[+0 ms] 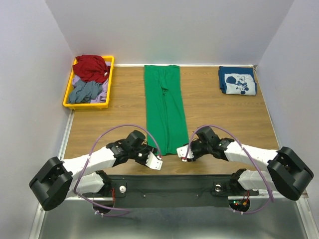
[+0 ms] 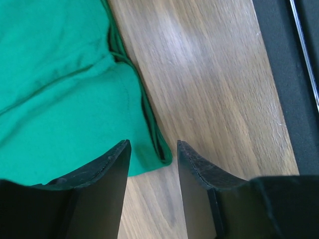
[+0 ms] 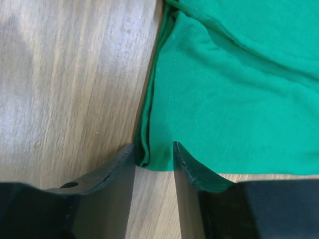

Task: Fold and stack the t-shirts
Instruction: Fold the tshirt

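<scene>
The bright green t-shirt (image 1: pixel 164 107) lies folded into a long narrow strip down the middle of the wooden table. My left gripper (image 1: pixel 156 164) is at the strip's near left corner. In the left wrist view that gripper (image 2: pixel 153 143) is open, with the green corner (image 2: pixel 65 99) just beyond its tips and bare wood between its fingers. My right gripper (image 1: pixel 185 154) is at the near right corner. In the right wrist view it (image 3: pixel 153 144) is open, its tips on either side of the folded green edge (image 3: pixel 239 99). The navy blue t-shirt (image 1: pixel 237 80) with a white print lies folded at the back right.
A yellow basket (image 1: pixel 85 105) at the back left holds a red garment (image 1: pixel 91 67) and grey and lilac clothes (image 1: pixel 84 91). White walls close in the table on three sides. A black mounting bar (image 1: pixel 169 184) runs along the near edge.
</scene>
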Controlling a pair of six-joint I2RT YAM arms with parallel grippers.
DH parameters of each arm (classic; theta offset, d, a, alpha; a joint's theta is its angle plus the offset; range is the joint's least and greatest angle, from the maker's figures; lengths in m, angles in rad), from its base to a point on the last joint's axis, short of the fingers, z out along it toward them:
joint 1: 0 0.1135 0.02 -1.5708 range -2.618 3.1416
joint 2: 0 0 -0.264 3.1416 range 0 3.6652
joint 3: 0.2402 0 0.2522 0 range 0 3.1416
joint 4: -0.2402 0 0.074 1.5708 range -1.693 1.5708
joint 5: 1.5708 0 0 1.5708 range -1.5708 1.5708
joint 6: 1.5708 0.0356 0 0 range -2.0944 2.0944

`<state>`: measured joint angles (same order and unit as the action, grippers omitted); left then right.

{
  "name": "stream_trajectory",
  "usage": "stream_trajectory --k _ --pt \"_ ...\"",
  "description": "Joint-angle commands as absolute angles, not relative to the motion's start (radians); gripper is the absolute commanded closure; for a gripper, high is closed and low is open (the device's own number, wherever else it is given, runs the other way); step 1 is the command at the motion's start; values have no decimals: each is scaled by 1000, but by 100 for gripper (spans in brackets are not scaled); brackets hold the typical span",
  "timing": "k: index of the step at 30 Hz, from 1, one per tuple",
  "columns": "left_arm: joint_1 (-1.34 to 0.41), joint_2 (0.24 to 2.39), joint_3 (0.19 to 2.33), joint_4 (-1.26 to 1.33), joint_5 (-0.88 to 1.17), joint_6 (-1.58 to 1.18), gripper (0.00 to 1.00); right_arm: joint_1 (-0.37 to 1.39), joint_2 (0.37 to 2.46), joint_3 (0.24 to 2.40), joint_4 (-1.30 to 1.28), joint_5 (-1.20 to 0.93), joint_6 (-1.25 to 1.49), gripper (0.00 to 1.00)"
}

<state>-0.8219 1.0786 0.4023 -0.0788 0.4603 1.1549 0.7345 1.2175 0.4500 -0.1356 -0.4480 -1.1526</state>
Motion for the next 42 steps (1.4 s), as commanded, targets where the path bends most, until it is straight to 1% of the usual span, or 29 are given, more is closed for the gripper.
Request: stream_trajectory --k 1,4,6,7,8,9,10,11,12,13,14,17,18,21,28,32,36,39,42 --pt "-830 1111 397 -61 431 1177 46 744 1246 443 -115 -413 -1175 61" --pt "-830 1150 387 -60 413 1207 45 746 1259 433 -104 -411 -1189 66" --pt "-830 1166 393 -54 410 1209 48 746 1273 428 -92 -410 -1189 69" --pt "-830 1172 396 -49 410 1206 54 746 1281 431 -89 -407 -1187 70" --pt "-830 1186 402 -28 405 1195 58 746 1285 434 -87 -405 -1183 76" --pt "-828 1193 405 -22 396 1192 63 746 1298 443 -87 -399 -1174 79" --pt "-828 1212 408 -20 390 1198 65 746 1301 446 -86 -397 -1166 82" --pt "-828 1218 416 -21 388 1198 68 746 1299 449 -86 -394 -1160 90" --pt "-828 1221 420 -23 390 1198 74 746 1299 452 -86 -393 -1146 94" --pt "-828 1223 428 -28 396 1200 85 746 1295 456 -87 -391 -1140 97" --pt "-830 1217 443 -40 406 1197 89 746 1290 460 -87 -387 -1123 99" --pt "-828 1206 475 -95 432 1172 96 747 1252 480 -101 -391 -1098 99" --pt "-828 1203 503 -112 452 1167 100 749 1240 485 -126 -400 -1091 99" --pt "-842 1175 543 -185 492 1172 100 779 1178 502 -182 -396 -1065 100" --pt "-978 1068 549 -281 486 1120 100 874 1051 509 -299 -367 -1022 99" --pt "-1055 999 571 -334 509 1048 100 1000 970 532 -370 -342 -942 99" --pt "-1071 924 574 -402 531 1015 100 1029 907 563 -414 -290 -882 99" --pt "-1066 878 552 -391 470 1011 100 1029 911 554 -404 -207 -949 99" --pt "-1035 876 546 -351 445 1014 100 1028 945 545 -361 -184 -988 99"
